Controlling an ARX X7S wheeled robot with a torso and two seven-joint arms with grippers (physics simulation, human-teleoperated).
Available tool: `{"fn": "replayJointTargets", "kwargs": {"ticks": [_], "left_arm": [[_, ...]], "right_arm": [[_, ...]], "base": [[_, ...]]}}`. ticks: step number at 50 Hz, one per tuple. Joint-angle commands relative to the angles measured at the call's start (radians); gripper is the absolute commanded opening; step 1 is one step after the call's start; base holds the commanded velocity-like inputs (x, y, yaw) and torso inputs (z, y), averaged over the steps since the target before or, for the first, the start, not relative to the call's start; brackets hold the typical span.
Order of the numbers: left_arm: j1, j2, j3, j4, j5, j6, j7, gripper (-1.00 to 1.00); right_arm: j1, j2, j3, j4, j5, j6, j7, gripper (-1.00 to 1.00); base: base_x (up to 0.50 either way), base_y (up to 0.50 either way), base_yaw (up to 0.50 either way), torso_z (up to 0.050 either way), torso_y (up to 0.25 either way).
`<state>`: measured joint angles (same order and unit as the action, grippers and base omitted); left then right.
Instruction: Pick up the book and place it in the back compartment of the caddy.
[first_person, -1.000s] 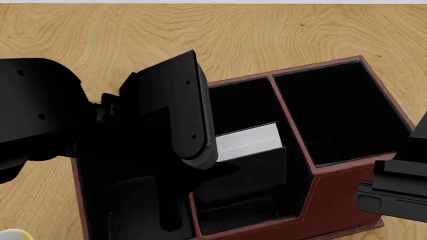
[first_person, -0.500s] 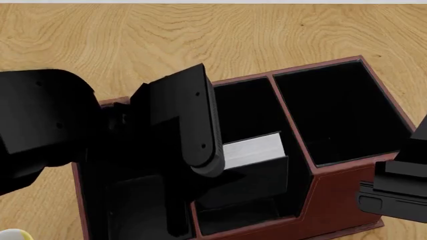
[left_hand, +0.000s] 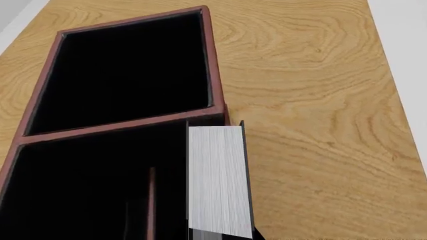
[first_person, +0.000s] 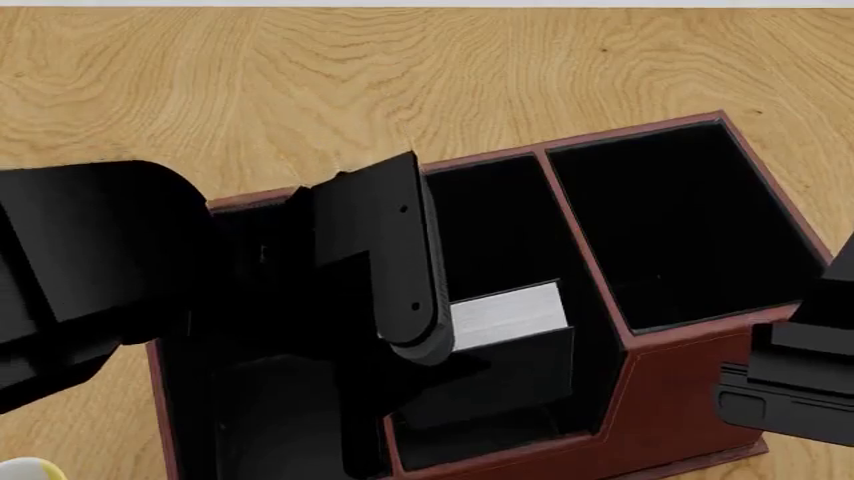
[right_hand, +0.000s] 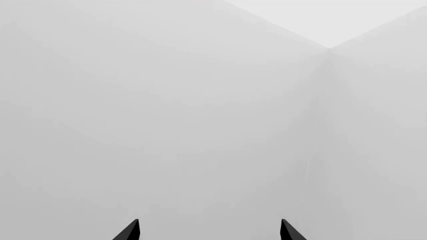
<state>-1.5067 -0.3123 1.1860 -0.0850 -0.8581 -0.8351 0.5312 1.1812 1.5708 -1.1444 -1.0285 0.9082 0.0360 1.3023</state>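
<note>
One book (first_person: 505, 312) sits at the centre of my head view, white page edge up, held above the caddy's (first_person: 694, 385) middle column. It hangs over the back compartment (first_person: 501, 425), short of the red divider on its right. In my left wrist view the book's (left_hand: 217, 180) page edge fills the lower middle of the frame, by the caddy's (left_hand: 215, 60) wall, with bare table (left_hand: 313, 100) to the right.

My left gripper (first_person: 400, 300) hangs over the book's left end — it still grasps the book.

My right gripper (right_hand: 208, 231) shows two dark tips spread apart at the bottom of its wrist view, clasping nothing; its arm (first_person: 787, 385) sits at the head view's lower right.

A sliver of the mug (first_person: 27, 468) shows at lower left.
</note>
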Motion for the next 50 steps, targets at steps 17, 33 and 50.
{"fn": "replayJointTargets", "kwargs": {"ticks": [17,33,50], "left_arm": [[0.051,0.033,0.02,-0.102,0.031,0.079,0.021,-1.0],[0.074,0.05,0.029,-0.136,0.042,0.106,0.029,-1.0],[0.082,0.066,0.041,-0.175,0.064,0.131,0.033,-1.0]], "right_arm": [[-0.021,0.0,-0.005,0.015,-0.012,-0.016,0.001,1.0],[-0.036,0.0,-0.013,0.019,-0.026,-0.024,0.011,1.0],[-0.053,0.0,-0.022,0.028,-0.045,-0.038,0.015,1.0]], "base": [[0.0,0.0,0.0,0.001,0.001],[0.0,0.0,0.0,0.0,0.001],[0.0,0.0,0.0,0.001,0.001]]}}
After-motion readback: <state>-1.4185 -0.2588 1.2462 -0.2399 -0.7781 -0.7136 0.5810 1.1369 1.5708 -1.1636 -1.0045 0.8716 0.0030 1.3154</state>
